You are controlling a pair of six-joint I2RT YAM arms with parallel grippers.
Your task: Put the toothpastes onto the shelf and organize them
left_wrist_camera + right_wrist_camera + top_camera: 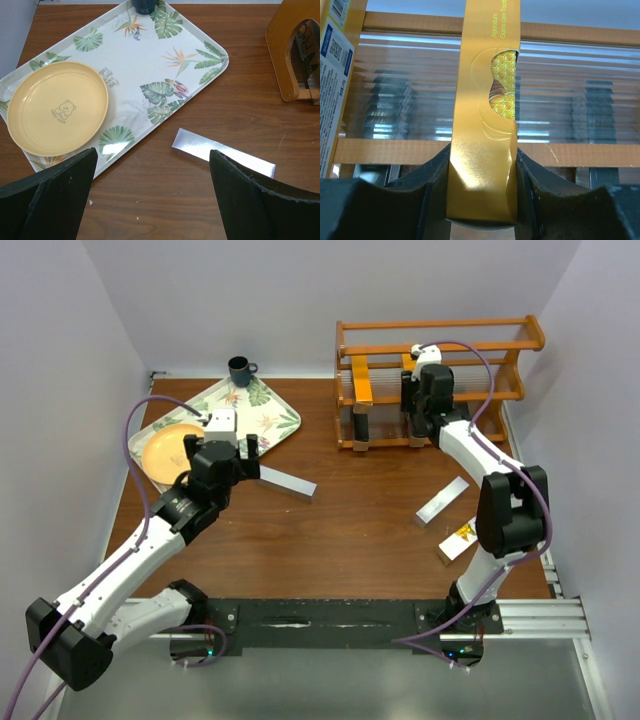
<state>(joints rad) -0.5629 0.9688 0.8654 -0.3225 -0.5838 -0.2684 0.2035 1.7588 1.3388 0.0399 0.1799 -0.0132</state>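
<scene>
Only its wrist view shows the right pincer (482,172) gripping golden toothpaste (487,75).

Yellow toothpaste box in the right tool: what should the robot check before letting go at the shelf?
1. Right tool shut on the yellow box: ok.
2. Yellow box in front of the shelf rails: ok.
3. Box bottom resting on a tier: cannot tell, the tool hides it.
4. Gap to the neighbour box beside it: ok.
5. Left tool open and empty by the silver box: ok.
6. All toothpastes shelved: not ok, some boxes lie on the table.
</scene>
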